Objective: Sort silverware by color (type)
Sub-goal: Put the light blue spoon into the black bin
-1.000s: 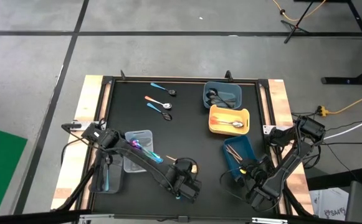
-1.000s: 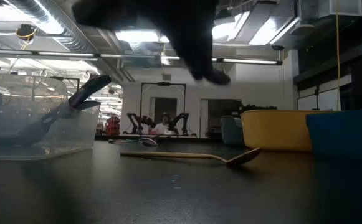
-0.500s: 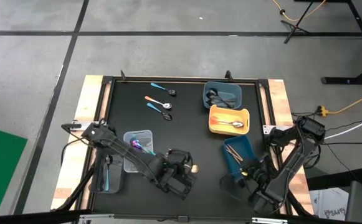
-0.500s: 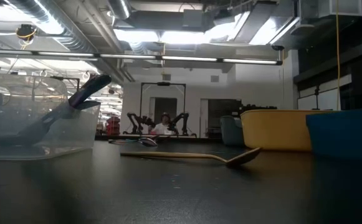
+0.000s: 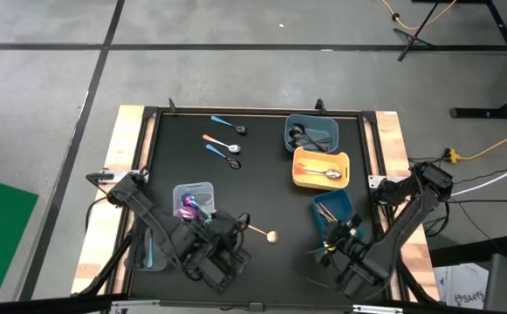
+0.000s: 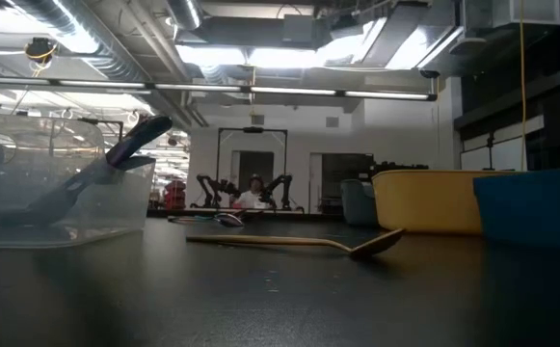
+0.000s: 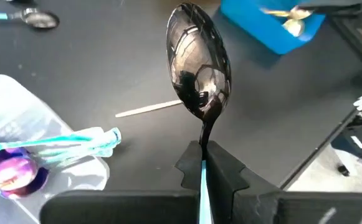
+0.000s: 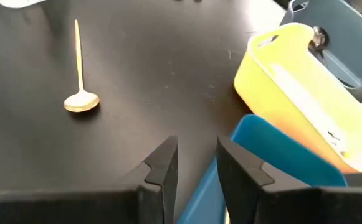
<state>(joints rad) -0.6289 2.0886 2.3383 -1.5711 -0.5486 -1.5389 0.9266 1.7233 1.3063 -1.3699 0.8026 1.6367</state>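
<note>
My left gripper pinches the teal handle of a dark-bowled spoon, raised just beside the clear tray. It looks light, stiff and slick, so I'd grip flat across the handle. My right gripper rises, part open, beside the blue tray.

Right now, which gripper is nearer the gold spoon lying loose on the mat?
Left. The left gripper, shut on a dark spoon, sits just beside the gold spoon's handle end. The right gripper, part open, is farther off, by the blue tray.
</note>
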